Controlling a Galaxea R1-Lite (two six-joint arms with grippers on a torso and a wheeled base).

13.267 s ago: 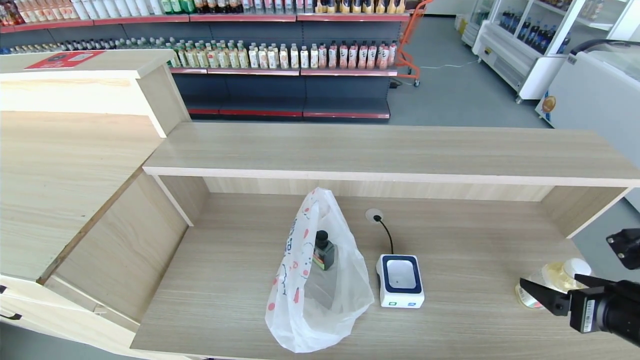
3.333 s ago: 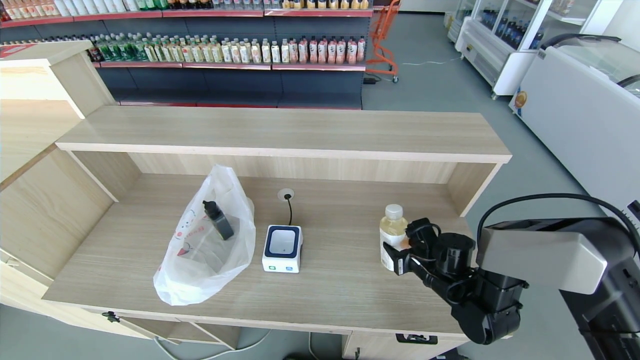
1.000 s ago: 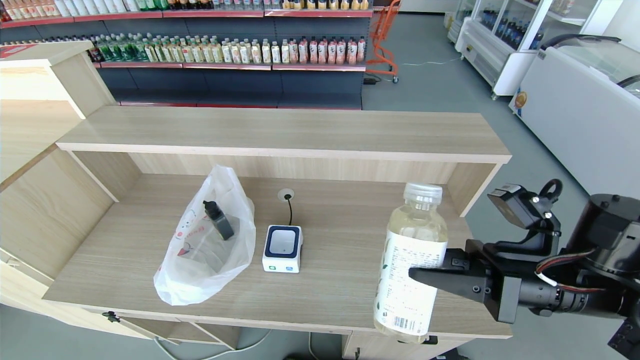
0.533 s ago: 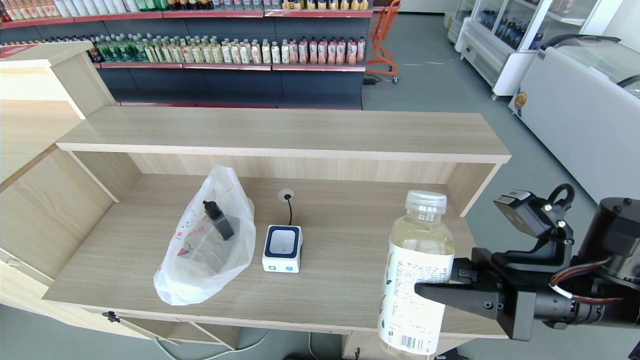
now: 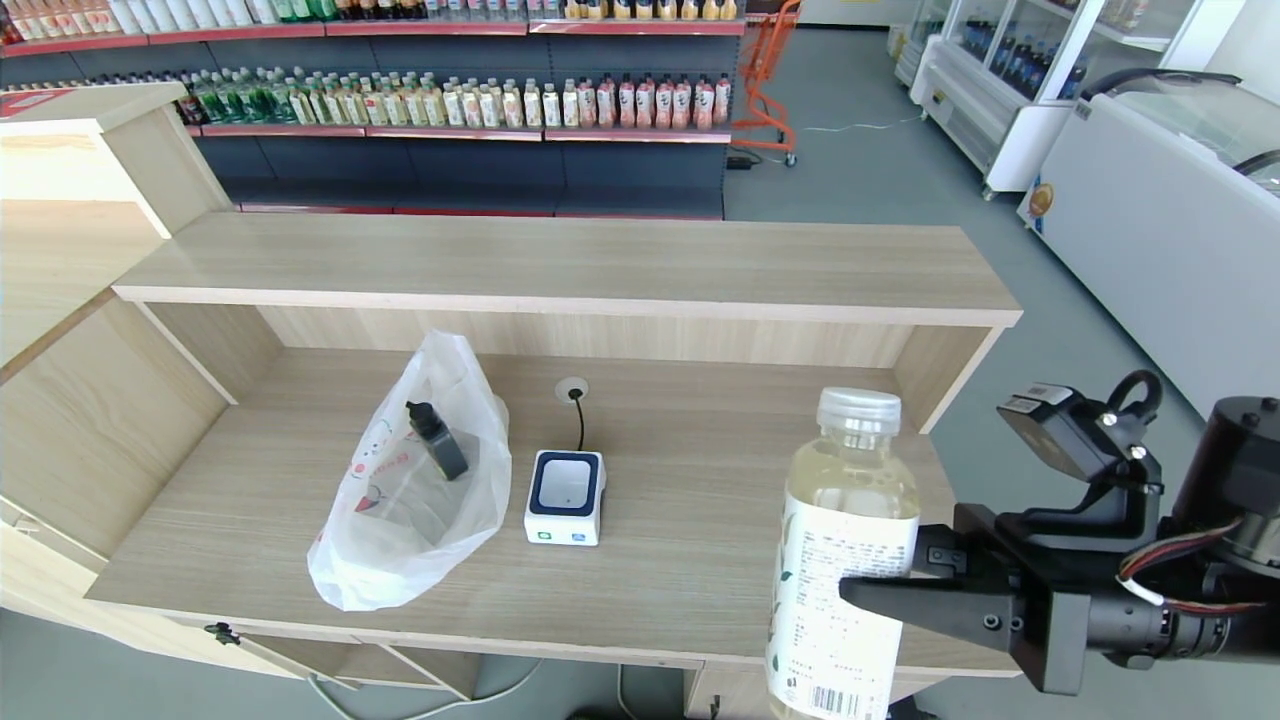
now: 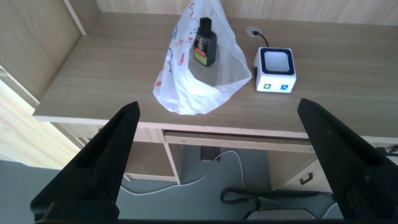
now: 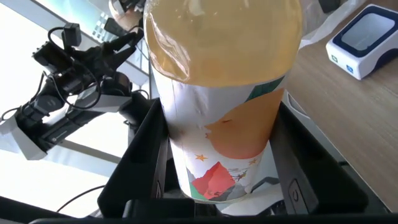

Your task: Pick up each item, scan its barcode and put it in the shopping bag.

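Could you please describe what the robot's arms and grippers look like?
Both are black. The right gripper has long flat wedge fingers with screws, a boxy wrist camera carrying a white label, a looped black cable and red-and-white wires. The left gripper has broad tapered fingers.

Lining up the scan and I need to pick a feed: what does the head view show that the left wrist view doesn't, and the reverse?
Head view adds: the bottle upright in the right gripper, barcode low on its label, facing the camera, plus drink shelves and freezers behind. Left wrist view adds: the left gripper, open, short of the counter, and cables beneath it. Both: the shopping bag with a dark bottle inside, the scanner beside it.
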